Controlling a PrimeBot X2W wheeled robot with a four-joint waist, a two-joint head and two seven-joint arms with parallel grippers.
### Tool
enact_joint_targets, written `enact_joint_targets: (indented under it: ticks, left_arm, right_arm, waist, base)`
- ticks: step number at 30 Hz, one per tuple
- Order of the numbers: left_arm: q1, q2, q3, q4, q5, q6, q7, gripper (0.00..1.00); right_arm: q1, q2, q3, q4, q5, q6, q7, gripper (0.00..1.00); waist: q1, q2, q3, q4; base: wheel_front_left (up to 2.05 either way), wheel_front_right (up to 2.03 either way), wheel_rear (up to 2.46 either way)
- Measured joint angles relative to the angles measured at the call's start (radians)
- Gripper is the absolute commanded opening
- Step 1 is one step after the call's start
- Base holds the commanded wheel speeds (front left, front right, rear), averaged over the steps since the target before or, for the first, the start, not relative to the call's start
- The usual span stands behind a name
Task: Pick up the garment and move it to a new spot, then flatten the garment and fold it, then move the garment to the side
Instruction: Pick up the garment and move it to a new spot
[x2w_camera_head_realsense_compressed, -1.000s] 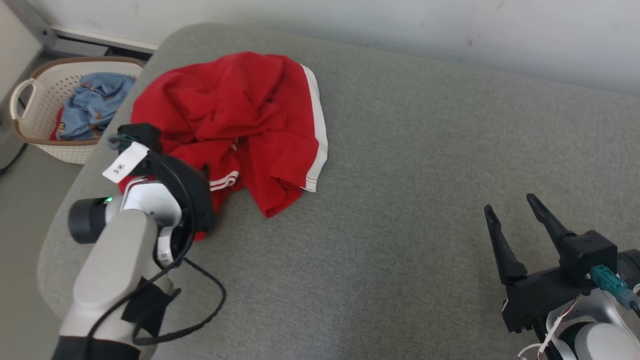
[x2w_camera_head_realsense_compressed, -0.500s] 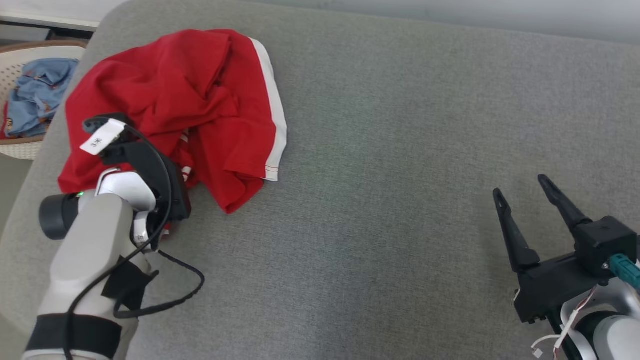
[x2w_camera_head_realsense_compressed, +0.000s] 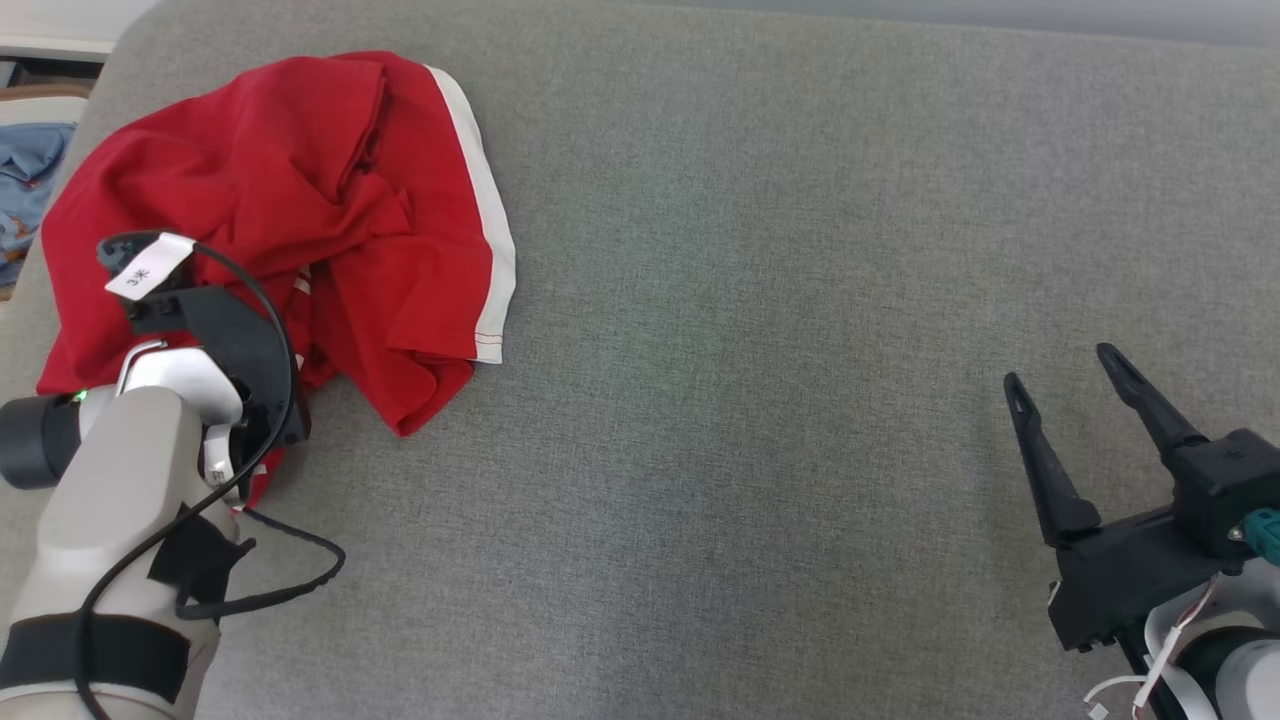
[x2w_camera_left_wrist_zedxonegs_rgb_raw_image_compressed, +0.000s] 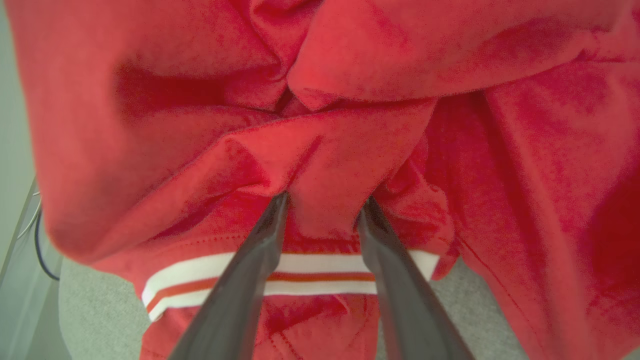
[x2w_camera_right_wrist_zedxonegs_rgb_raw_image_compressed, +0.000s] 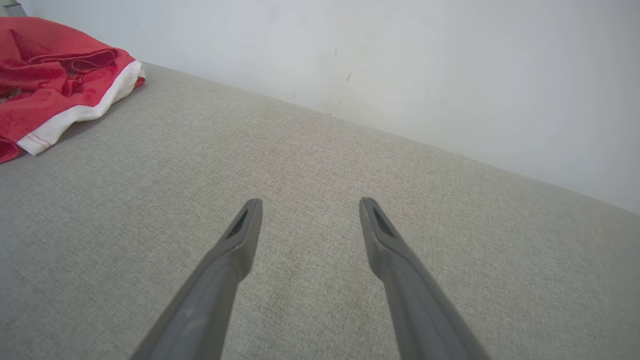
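Garment (x2w_camera_head_realsense_compressed: 270, 190), one; left gripper (x2w_camera_left_wrist_zedxonegs_rgb_raw_image_compressed: 324, 200), right gripper (x2w_camera_head_realsense_compressed: 1060, 365)

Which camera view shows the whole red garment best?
The head view: the red garment lies crumpled on the grey surface, nearly its whole outline visible. The left wrist view gives close folds and a striped hem by the left gripper. The right wrist view catches a white-edged corner.
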Motion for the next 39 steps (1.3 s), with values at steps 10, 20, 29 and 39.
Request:
enact_joint_targets:
  ticks: [10, 20, 29, 39]
  left_arm:
    - [-0.049, -0.057, 0.025, 0.034, -0.015, 0.001, -0.082, 0.0]
    - [-0.139, -0.097, 0.023, 0.011, -0.012, 0.001, -0.227, 0.0]
    - [-0.187, -0.13, -0.039, -0.049, 0.036, -0.002, -0.325, 0.0]
    - [-0.186, -0.161, -0.137, -0.145, 0.047, -0.088, -0.369, 0.0]
  right_arm:
    - [0.009, -0.009, -0.019, -0.021, -0.001, -0.007, 0.021, 1.0]
    - [-0.021, 0.03, 0.007, 0.047, 0.014, -0.007, 0.012, 1.0]
    - [-0.062, 0.1, 0.043, 0.14, 0.047, -0.008, -0.028, 1.0]
    - [-0.068, 0.169, 0.067, 0.222, 0.057, -0.018, -0.081, 1.0]
  waist:
    - [0.0, 0.0, 0.018, 0.006]
    - [0.0, -0.0001, -0.043, 0.022]
    - [-0.0002, -0.0002, -0.141, 0.011]
    - [-0.0002, -0.0002, -0.248, -0.066]
  base:
    - [0.0, 0.0, 0.0]
    - [0.0, 0.0, 0.0]
    - [0.0, 0.0, 0.0]
    - [0.0, 0.0, 0.0]
